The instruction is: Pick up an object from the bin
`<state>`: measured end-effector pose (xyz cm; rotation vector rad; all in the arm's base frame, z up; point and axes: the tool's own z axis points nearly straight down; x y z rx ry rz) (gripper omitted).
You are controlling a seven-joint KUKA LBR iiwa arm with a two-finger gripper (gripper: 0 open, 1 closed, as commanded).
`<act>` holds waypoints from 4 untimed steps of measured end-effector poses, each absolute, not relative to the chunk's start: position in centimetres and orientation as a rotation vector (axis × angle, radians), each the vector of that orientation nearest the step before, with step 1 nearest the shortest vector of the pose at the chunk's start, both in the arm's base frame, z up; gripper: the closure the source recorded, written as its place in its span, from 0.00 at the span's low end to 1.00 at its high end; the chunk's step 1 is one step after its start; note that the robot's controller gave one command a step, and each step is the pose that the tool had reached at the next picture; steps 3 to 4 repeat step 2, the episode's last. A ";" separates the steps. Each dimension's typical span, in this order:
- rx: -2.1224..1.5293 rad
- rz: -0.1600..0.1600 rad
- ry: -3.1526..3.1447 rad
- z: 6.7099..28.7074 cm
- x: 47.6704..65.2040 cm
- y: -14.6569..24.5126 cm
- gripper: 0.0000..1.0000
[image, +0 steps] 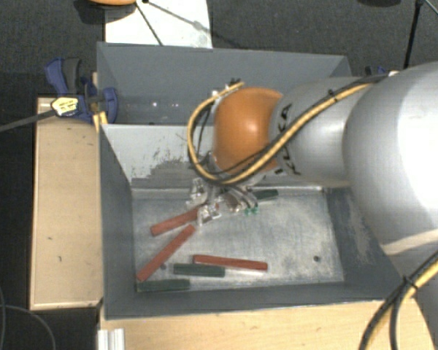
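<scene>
Hovering gripper point(213, 208); open or shut, we cannot tell. Nearest red stick point(174, 224), at its eight o'clock, looks light, hard; we think middle best to grab.

The grey arm point(394, 159) runs off the frame at 3 o'clock and covers the bin's point(117, 217) right wall and 4 o'clock corner. Its orange wrist cover point(241, 133) hides the middle of the back wall at 12 o'clock. A green stick point(268, 193) shows only its right end there — the rest lies under the wrist. The upper tip of a red-brown stick point(174, 223) vanishes there too; contact cannot be told. A dark stick point(164, 286) at 7 o'clock sits in shadow — kind unclear.
</scene>
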<state>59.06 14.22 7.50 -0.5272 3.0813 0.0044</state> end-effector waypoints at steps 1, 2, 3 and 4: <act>-0.527 0.004 3.081 7.5 59.1 14.2 1.00; -0.572 0.002 3.076 25.8 59.1 15.9 1.00; -0.572 0.002 3.076 25.8 59.1 15.9 1.00; -0.572 0.002 3.076 25.8 59.1 15.9 1.00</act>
